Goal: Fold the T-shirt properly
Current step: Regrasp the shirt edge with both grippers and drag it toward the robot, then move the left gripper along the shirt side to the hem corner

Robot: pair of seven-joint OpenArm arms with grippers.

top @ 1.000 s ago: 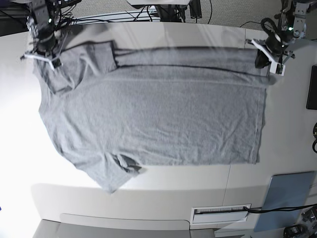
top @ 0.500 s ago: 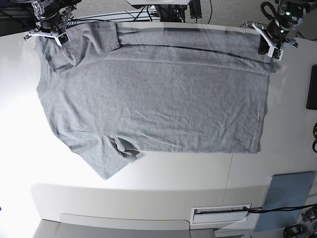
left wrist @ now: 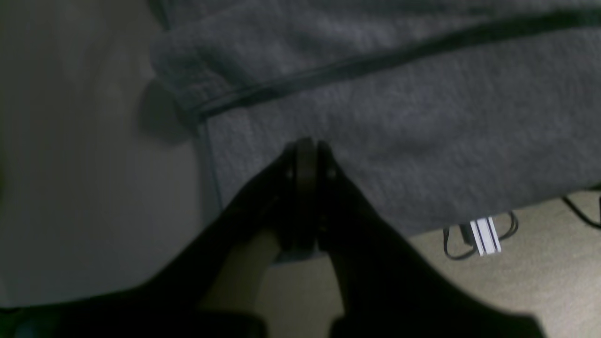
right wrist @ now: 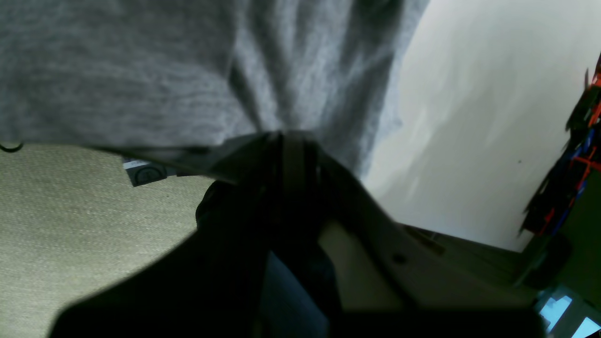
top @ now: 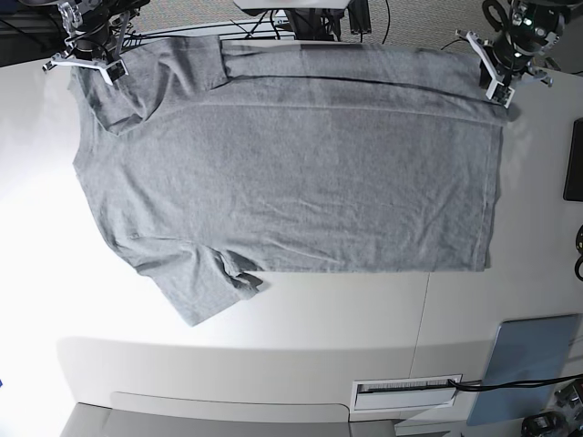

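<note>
Gripping T-shirt (top: 291,173) far edge | left fingers (top: 504,88) | right fingers (top: 84,62) clamped

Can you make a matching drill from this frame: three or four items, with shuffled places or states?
Items:
1. T-shirt
2. left gripper
3. right gripper
4. blue-grey board

Places or states:
A. shut on the shirt's corner at the far right of the base view
B. spread flat over the white table
C. at the table's near right corner, clear of the cloth
D. shut on the shirt's sleeve end at the far left of the base view

Pairs: 1-B, 2-A, 3-D, 4-C
</note>
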